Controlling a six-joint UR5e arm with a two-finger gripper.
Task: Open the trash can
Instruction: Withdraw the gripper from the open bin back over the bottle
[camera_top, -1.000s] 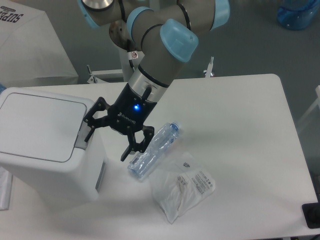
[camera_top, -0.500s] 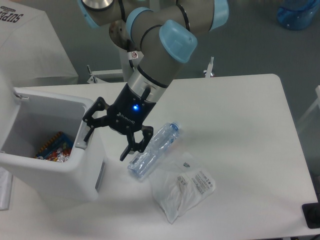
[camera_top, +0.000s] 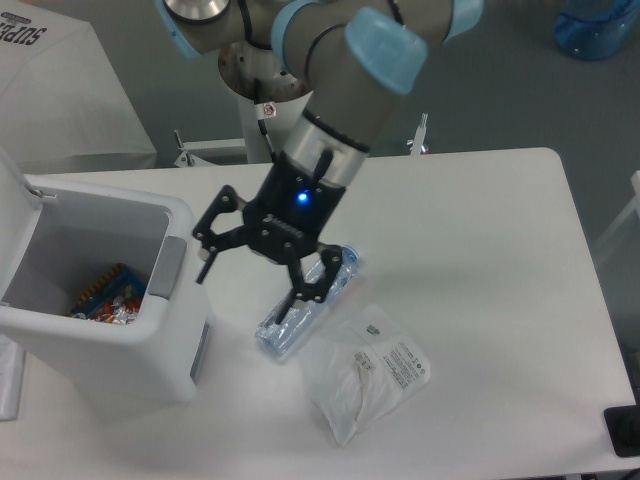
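Trash can (camera_top: 95, 330) sits at the worktop's (camera_top: 480, 250) left edge, near the front-left corner, and it's open: lid (camera_top: 14, 185) is swung up at the far-left side, mostly out of frame, interior exposed with colourful wrappers (camera_top: 105, 295) at the bottom. Grey push tab (camera_top: 168, 268) on the can's right rim looks released. So I judge the opening step done; what's left is a clean retreat. To do it well: pull my gripper (camera_top: 250, 275) up and toward the worktop centre, away from the right rim, so no finger brushes the tab or the wall and nothing jars the lid back down. My fingers are spread wide, holding nothing. Left finger (camera_top: 205, 262) is just beside the can's right rim, apart from it; right finger (camera_top: 300, 290) hangs over the crushed clear bottle (camera_top: 305, 300) lying mid-worktop, well clear of it. White plastic bag (camera_top: 365, 375) lies just beside the bottle toward the front edge, out of my way.
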